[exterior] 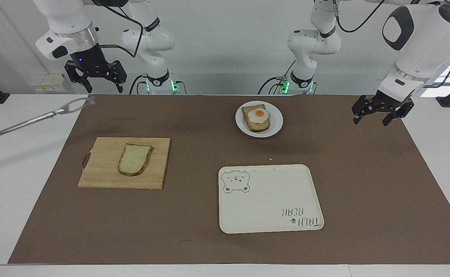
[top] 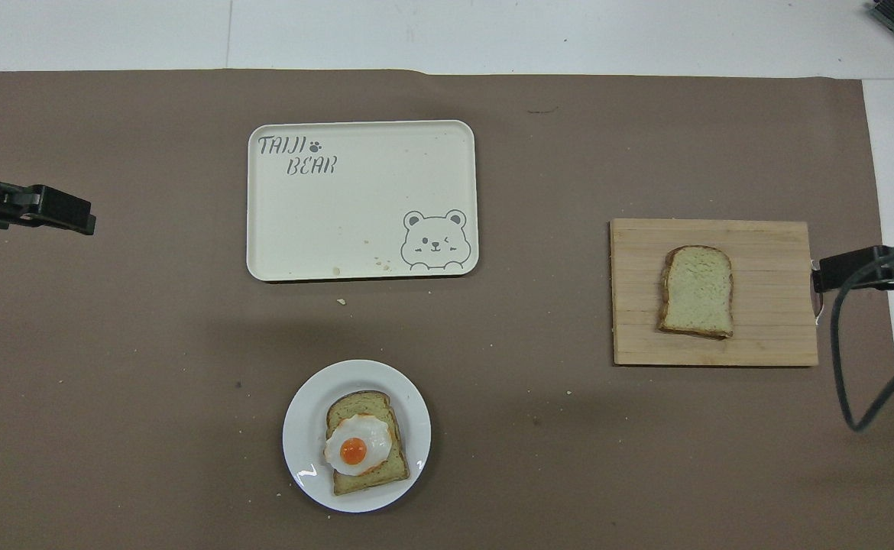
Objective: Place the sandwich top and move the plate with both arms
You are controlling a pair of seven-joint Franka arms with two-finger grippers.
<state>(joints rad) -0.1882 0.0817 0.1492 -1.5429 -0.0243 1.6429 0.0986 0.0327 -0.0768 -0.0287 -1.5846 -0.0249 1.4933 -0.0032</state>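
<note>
Plain bread slice (exterior: 134,159) laid on wooden cutting board (exterior: 102,173); egg-topped toast (exterior: 256,117) set on white plate (exterior: 277,125); bear tray (exterior: 271,207) nearby; right gripper (exterior: 96,79) and left gripper (exterior: 380,114) raised, both held open, nothing gripped.

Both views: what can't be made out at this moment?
- Right gripper: overhead view's edge cuts it off; only a tip shows beside the cutting board.
- Left gripper: overhead view's edge cuts off most of it.
- Toast on the plate: the fried egg hides its middle.
- Underside of the sandwich top: hidden against the board.
- Tongs: cut off by the facing view's edge, blurred.
</note>
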